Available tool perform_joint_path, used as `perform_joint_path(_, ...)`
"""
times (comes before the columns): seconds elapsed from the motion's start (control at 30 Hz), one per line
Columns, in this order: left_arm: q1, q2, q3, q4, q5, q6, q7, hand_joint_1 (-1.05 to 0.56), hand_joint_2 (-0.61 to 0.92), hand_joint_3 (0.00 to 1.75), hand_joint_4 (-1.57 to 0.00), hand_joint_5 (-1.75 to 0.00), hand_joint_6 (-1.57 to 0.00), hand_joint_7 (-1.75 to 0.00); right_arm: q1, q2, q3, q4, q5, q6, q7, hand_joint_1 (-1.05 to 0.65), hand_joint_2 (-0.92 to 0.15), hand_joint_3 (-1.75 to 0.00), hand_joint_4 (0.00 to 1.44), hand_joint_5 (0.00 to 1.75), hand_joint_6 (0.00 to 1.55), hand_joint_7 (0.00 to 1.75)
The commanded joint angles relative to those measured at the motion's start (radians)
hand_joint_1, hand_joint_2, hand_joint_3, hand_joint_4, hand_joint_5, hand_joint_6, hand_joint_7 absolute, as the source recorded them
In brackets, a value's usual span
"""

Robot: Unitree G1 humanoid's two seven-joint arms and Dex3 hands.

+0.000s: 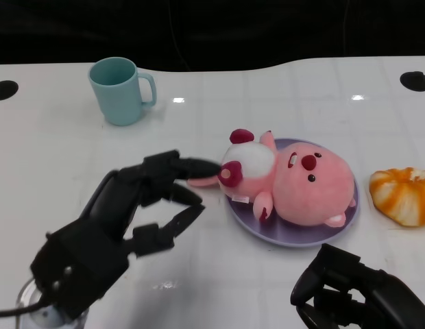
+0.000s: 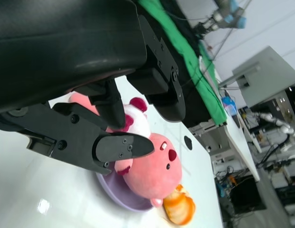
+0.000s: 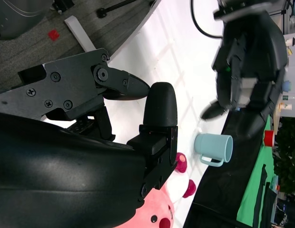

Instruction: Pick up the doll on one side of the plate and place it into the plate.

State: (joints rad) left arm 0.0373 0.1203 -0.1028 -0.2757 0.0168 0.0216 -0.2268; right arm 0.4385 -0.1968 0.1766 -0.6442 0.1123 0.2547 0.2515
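A pink plush doll (image 1: 301, 186) with a white belly lies on its back in the purple plate (image 1: 295, 238), its feet sticking out over the plate's left rim. My left hand (image 1: 123, 219) is just left of the plate with its fingers apart and nothing in them, fingertips (image 1: 202, 166) close to the doll's foot. The left wrist view shows the doll (image 2: 154, 166) on the plate (image 2: 114, 192) beyond those fingers. My right hand (image 1: 356, 291) sits low at the front right, below the plate, holding nothing.
A light blue mug (image 1: 120, 89) stands at the back left. An orange-and-white plush bun (image 1: 403, 195) lies right of the plate. The table's far edge meets a dark background. Black round holes (image 1: 416, 80) mark the table's corners.
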Motion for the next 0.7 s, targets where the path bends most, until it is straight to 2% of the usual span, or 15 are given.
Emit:
perform_joint_path(0.03, 0.056, 0.015, 0.028, -0.063, -0.045, 0.054, -0.009, 0.08, 0.49, 1.22, -0.7, -1.26, -0.72, -0.93, 0.001, -0.009, -0.014, 0.0, 0.009, -0.005, 0.004, -0.25, -0.85, -0.64, 0.65, 1.75, 0.45, 1.67)
perform_joint_path(0.27, 0.153, 0.026, 0.065, -0.236, -0.139, 0.326, 0.001, 0.04, 0.58, 1.19, -0.85, -1.43, -0.86, -1.11, 0.001, -0.013, -0.02, -0.005, 0.007, -0.008, 0.01, -0.24, -0.85, -0.64, 0.66, 1.75, 0.46, 1.66)
perform_joint_path(0.37, 0.177, 0.025, 0.075, -0.303, -0.165, 0.437, 0.015, 0.02, 0.46, 1.38, -0.86, -1.54, -0.89, -1.2, -0.001, -0.013, -0.028, -0.008, 0.012, -0.002, 0.015, -0.24, -0.85, -0.64, 0.66, 1.75, 0.46, 1.66)
perform_joint_path(0.47, 0.189, 0.017, 0.073, -0.327, -0.169, 0.486, 0.028, 0.02, 0.42, 1.42, -0.87, -1.59, -0.9, -1.23, -0.002, -0.016, -0.036, -0.005, 0.013, -0.005, 0.021, -0.25, -0.85, -0.64, 0.66, 1.75, 0.46, 1.66)
perform_joint_path(0.57, 0.187, 0.006, 0.08, -0.309, -0.201, 0.505, 0.021, 0.01, 0.42, 1.45, -0.89, -1.72, -0.88, -1.42, -0.001, -0.019, -0.045, -0.003, 0.02, -0.005, 0.027, -0.25, -0.85, -0.63, 0.66, 1.75, 0.46, 1.66)
perform_joint_path(0.7, 0.184, 0.018, 0.087, -0.259, -0.248, 0.475, -0.027, -0.01, 0.44, 1.45, -0.93, -1.75, -0.85, -1.59, 0.0, -0.021, -0.061, 0.008, 0.032, -0.014, 0.039, -0.25, -0.85, -0.63, 0.67, 1.75, 0.46, 1.65)
